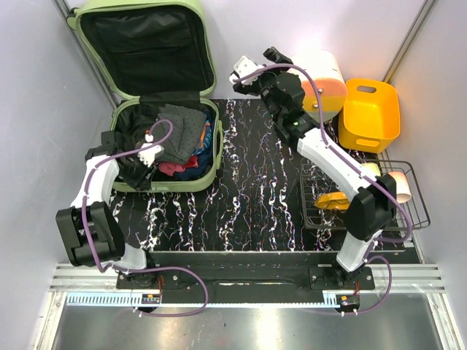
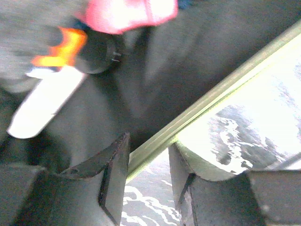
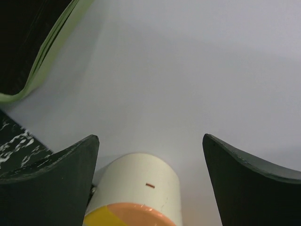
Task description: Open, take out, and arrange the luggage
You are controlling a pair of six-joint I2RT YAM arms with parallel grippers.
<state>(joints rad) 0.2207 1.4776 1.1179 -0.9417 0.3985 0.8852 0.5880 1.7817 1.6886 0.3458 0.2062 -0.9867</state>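
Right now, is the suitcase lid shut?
No, the suitcase is open, lid swung back showing black lining, clothes piled in its base.

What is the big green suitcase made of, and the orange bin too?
The luggage looks like hard plastic: its pale green shell is smooth, rounded and holds its shape. Its black lining looks like cloth, slightly wrinkled. The orange bin looks like shiny moulded plastic, one even colour with a cut-out handle.
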